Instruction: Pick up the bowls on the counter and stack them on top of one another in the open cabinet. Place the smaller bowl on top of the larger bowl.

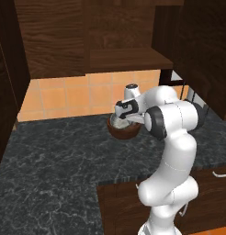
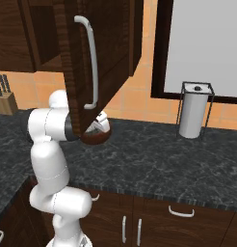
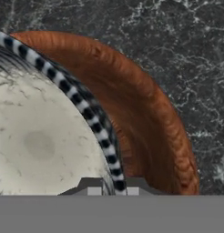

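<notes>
Directly beneath the gripper (image 3: 114, 189) the small pale bowl (image 3: 41, 141) is found, its black-and-white banded rim pinched between the two dark fingertips, which are pressed together on it at the six o'clock edge of the hand view. From the fingertips the pale bowl spreads toward ten o'clock, and the brown bowl (image 3: 150, 123) curves around it from twelve to five o'clock, so the pale one is seen inside the brown one. Both are seen over the dark marble counter (image 1: 50, 160), below the open cabinet (image 1: 128, 57) whose shelf is at twelve o'clock from them in the left base view. Two bowls are counted, one pale and one brown. One paper towel holder (image 2: 193, 110) and one knife block (image 2: 5, 99) are seen on the counter.
</notes>
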Controlling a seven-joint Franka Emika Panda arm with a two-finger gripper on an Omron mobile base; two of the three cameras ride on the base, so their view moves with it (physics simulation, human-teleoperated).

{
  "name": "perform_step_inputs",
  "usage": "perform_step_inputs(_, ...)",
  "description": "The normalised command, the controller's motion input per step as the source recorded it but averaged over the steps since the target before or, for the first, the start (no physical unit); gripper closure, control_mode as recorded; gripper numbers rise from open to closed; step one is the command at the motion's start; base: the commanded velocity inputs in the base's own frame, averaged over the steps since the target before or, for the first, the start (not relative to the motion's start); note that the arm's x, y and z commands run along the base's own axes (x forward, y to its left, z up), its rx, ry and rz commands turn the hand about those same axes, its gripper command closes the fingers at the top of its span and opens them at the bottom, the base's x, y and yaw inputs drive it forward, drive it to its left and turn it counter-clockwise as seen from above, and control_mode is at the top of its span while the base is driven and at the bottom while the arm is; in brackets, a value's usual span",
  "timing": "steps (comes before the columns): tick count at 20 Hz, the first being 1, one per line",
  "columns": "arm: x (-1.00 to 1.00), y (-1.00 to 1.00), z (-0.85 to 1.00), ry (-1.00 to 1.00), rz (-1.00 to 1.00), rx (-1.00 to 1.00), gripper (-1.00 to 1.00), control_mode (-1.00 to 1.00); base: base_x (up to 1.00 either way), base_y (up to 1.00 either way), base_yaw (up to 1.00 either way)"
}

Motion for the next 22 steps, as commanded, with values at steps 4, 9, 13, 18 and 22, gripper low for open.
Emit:
perform_step_inputs(4,0.0,0.0,0.0,0.0,0.0,0.0,-1.0,-1.0,0.0,0.0,0.0)
perform_step_inputs(9,0.0,0.0,0.04,0.0,0.0,-0.03,-1.0,-1.0,0.0,0.0,0.0)
perform_step_inputs(13,0.0,-0.04,0.18,0.0,0.0,-0.05,-1.0,-1.0,0.0,0.0,0.0)
perform_step_inputs(18,-0.01,-0.11,0.29,0.02,0.0,-0.03,-1.0,-1.0,0.0,0.0,0.0)
perform_step_inputs(22,-0.07,-0.35,-0.12,0.1,0.0,-0.01,-1.0,-1.0,0.0,0.0,0.0)
